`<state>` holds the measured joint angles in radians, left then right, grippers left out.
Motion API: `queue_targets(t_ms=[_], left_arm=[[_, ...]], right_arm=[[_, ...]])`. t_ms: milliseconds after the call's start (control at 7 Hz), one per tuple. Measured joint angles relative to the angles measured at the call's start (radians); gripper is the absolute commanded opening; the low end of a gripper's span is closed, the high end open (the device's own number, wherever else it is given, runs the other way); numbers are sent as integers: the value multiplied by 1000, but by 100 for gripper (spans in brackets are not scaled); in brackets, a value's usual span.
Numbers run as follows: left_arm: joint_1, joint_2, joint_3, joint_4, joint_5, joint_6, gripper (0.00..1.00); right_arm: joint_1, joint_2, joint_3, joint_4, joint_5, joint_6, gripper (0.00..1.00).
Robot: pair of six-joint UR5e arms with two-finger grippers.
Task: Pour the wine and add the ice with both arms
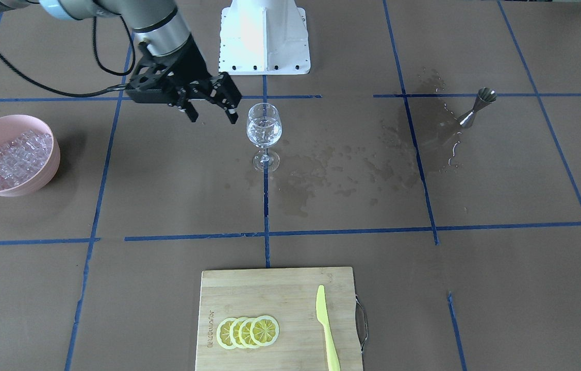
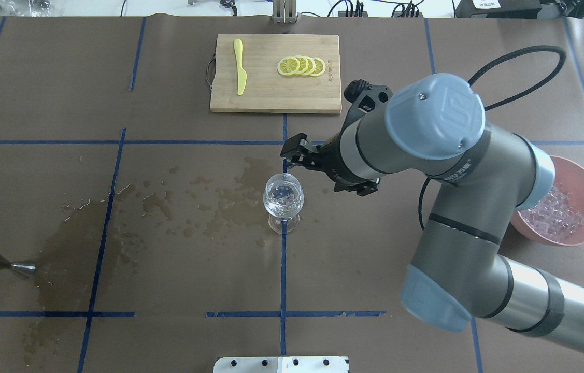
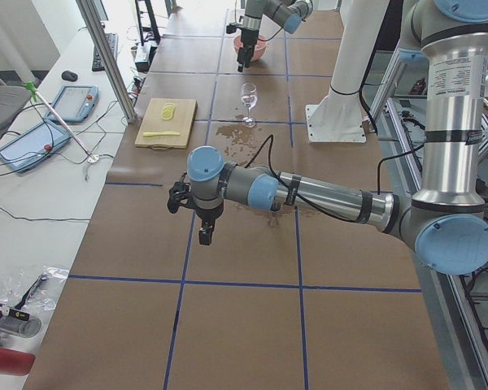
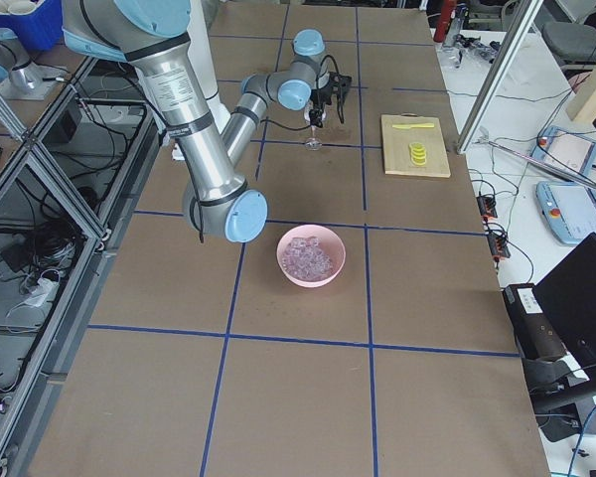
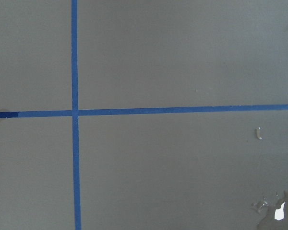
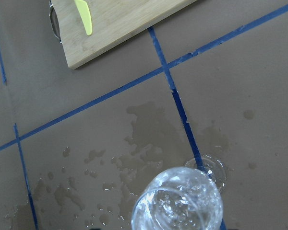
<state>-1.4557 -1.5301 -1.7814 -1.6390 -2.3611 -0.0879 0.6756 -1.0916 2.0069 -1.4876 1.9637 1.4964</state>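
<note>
Far from the worktop's edges, the black right gripper (image 1: pixel 213 118) hangs by the clear stemmed glass (image 1: pixel 264 129), jaws spread, empty. Ice step, I think: next, pinch clear ice cubes (image 1: pixel 12 157) from the pink bowl (image 1: pixel 53 162).

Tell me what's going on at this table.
The right gripper hangs open and empty just beside the wine glass, which stands upright with clear wine in it and, it seems, a few cubes. The ice is heaped in the pink bowl. The jigger stands upright at a wet stain on the paper. The left gripper hovers apart over bare paper.
</note>
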Motion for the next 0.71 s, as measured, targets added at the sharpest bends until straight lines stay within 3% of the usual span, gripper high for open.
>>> queue_targets(t_ms=[429,714], left_arm=[[-112,2,56,17,39,164,100],[-158,20,63,36,18,166,100]], right_arm=[[351,-258,-9,-3,240,-504,100],[604,-376,-113,-12,353,-904,100]])
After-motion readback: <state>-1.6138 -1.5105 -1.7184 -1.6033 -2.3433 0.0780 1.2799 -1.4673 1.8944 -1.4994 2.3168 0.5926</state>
